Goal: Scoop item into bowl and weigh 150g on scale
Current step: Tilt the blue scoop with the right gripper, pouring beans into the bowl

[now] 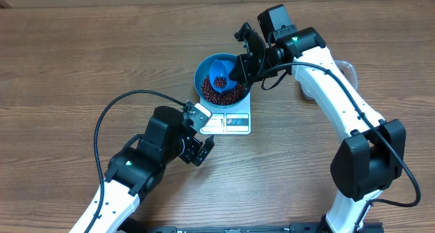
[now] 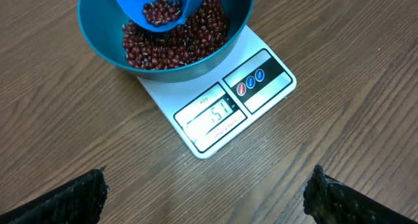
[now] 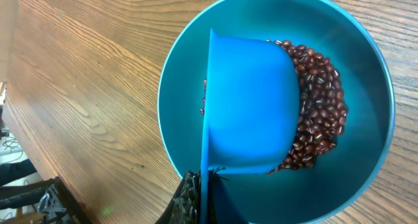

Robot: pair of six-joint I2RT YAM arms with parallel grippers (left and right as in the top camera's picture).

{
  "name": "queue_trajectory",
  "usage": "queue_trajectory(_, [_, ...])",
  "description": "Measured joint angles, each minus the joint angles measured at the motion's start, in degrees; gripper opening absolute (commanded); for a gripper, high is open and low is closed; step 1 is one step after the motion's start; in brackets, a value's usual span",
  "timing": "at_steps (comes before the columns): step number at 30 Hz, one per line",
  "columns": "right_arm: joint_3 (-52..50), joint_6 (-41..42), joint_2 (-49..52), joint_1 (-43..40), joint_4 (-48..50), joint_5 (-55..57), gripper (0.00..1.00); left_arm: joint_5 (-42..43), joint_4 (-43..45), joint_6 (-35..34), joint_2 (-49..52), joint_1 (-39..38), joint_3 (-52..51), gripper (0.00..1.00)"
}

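The light blue bowl (image 1: 204, 73) stands on the white scale (image 1: 232, 122) with a heap of dark red-brown beans (image 1: 225, 94) in it. My right gripper (image 1: 239, 68) is shut on the handle of a small blue scoop (image 1: 219, 70), which hangs over the bowl with some beans in its cup (image 2: 161, 12). From the right wrist the scoop (image 3: 251, 106) shows its back, covering part of the beans (image 3: 320, 116) in the bowl (image 3: 366, 165). My left gripper (image 1: 198, 134) is open above bare table in front of the scale (image 2: 225, 113), fingertips (image 2: 85, 194) wide apart.
A clear plastic tub (image 1: 346, 71) sits partly hidden behind the right arm at the back right. The left arm's black cable (image 1: 112, 111) loops over the table to the left. The table's far edge runs along the top of the overhead view.
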Motion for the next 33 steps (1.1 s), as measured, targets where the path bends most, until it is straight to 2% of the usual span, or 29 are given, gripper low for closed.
queue_trajectory(14, [0.0,-0.3,0.0,0.2,-1.6,11.2,0.04,0.0,0.0,0.0,0.0,0.0,0.0,0.99])
queue_trajectory(23, [0.0,-1.1,0.0,1.0,-2.0,12.3,0.04,0.0,0.0,0.0,0.0,0.0,0.0,1.0])
queue_trajectory(33, [0.0,-1.6,0.0,5.5,-2.0,12.4,0.04,0.0,0.0,0.0,0.0,0.0,0.0,1.0])
